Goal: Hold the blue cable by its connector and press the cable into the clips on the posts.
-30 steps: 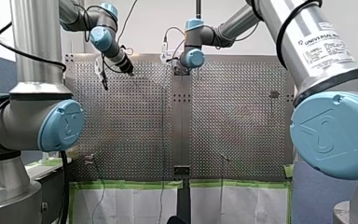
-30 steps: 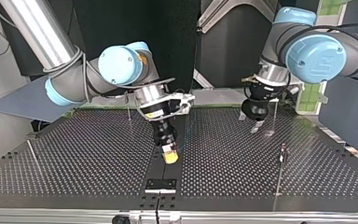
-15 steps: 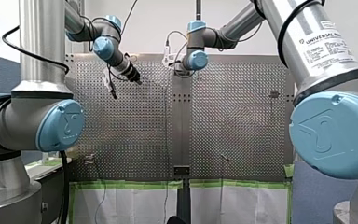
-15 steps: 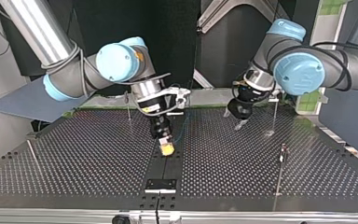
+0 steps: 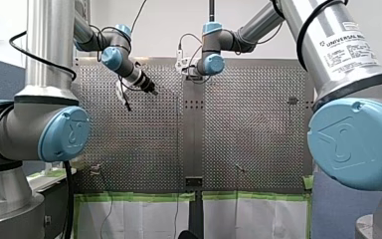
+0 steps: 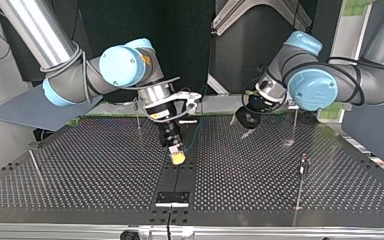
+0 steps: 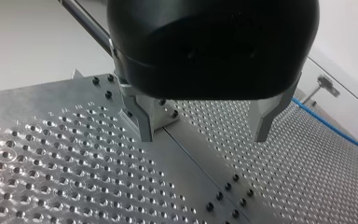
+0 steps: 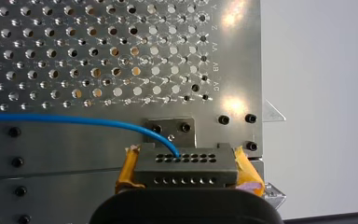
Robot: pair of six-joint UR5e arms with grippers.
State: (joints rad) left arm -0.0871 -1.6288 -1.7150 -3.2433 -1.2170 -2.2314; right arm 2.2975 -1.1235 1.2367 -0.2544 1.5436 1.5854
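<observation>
In the right wrist view my right gripper [image 8: 186, 173] is shut on a grey connector block [image 8: 186, 161] with rows of small holes, its yellow pads [image 8: 127, 171] pressed to the block's two sides. The thin blue cable [image 8: 74, 120] leaves the block and runs off sideways over the plate. In the top view that gripper [image 6: 178, 157] points down over the table's centre strip, with the cable [image 6: 196, 136] hanging beside it. My left gripper [image 7: 205, 135] hovers open over the perforated plate, nothing between its metal fingers [image 7: 143, 122]; the blue cable [image 7: 331, 128] lies off to one side. It shows in the top view [image 6: 243, 128] right of centre.
Thin posts stand on the perforated table [image 6: 80, 170]: two at the top view's right [image 6: 295, 122] [image 6: 303, 165], one behind my right gripper [image 6: 138, 114], one at the left [image 6: 35, 167]. A black bracket [image 6: 172, 198] sits on the centre strip near the front edge.
My left arm has swung in toward the table's middle, leftward in the top view. My right gripper has drawn back a little along the centre strip, still holding the connector.
</observation>
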